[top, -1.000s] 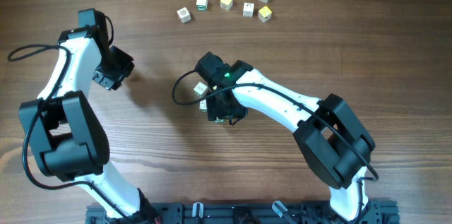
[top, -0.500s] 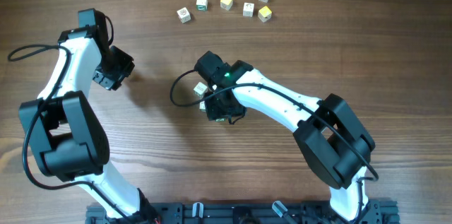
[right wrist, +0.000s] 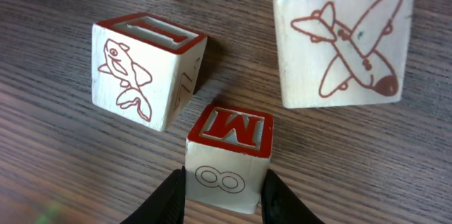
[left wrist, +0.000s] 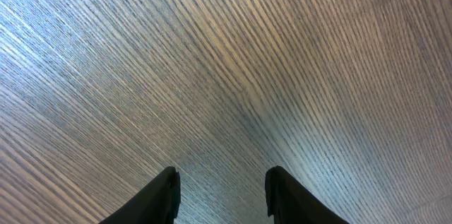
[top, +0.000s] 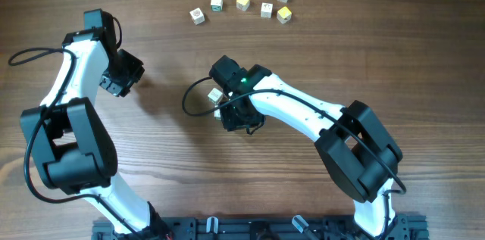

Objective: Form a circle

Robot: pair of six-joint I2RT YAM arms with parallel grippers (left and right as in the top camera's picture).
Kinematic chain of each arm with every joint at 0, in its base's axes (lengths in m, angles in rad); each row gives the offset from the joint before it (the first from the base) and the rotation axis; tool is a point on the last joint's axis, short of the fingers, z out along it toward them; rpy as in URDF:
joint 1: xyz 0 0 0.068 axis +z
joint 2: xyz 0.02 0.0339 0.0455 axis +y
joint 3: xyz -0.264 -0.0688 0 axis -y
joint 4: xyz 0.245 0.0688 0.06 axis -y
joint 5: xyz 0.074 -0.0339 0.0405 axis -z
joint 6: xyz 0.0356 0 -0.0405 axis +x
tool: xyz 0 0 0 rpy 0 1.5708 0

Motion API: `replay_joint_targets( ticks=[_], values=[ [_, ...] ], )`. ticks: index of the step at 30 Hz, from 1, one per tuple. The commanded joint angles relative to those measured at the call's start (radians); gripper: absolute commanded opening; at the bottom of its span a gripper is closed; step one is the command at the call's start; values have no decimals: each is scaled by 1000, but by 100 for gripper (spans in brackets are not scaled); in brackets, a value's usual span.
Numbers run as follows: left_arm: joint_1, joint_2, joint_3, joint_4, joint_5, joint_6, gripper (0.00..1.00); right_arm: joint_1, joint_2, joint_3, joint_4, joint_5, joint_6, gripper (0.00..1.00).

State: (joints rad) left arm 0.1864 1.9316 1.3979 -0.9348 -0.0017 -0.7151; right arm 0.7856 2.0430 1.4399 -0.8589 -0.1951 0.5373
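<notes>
The circle [top: 215, 95] has M cube [right wrist: 229, 155] clenched by right claw [right wrist: 224, 194] (left claw [left wrist: 220, 194] released).

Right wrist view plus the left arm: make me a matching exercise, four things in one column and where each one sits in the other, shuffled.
Column one:
1. M block
2. fish block
3. airplane block
4. left end effector

Column two:
A. upper right of the right wrist view
B. over bare tabletop, nothing between its fingers
C. between the fingers of the right end effector
D. just left of the M block and a little farther from the camera

Pairs: 1-C, 2-D, 3-A, 4-B
</notes>
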Motion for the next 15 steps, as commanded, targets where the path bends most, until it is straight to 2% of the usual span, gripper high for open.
replay_joint_targets(
  ticks=[1,15],
  values=[
    [-1,-21,14,0,5,4,43,-2,12,6,6,-15,-41,34],
    [-1,-21,14,0,5,4,43,-35,12,6,46,-15,-42,32]
  ],
)
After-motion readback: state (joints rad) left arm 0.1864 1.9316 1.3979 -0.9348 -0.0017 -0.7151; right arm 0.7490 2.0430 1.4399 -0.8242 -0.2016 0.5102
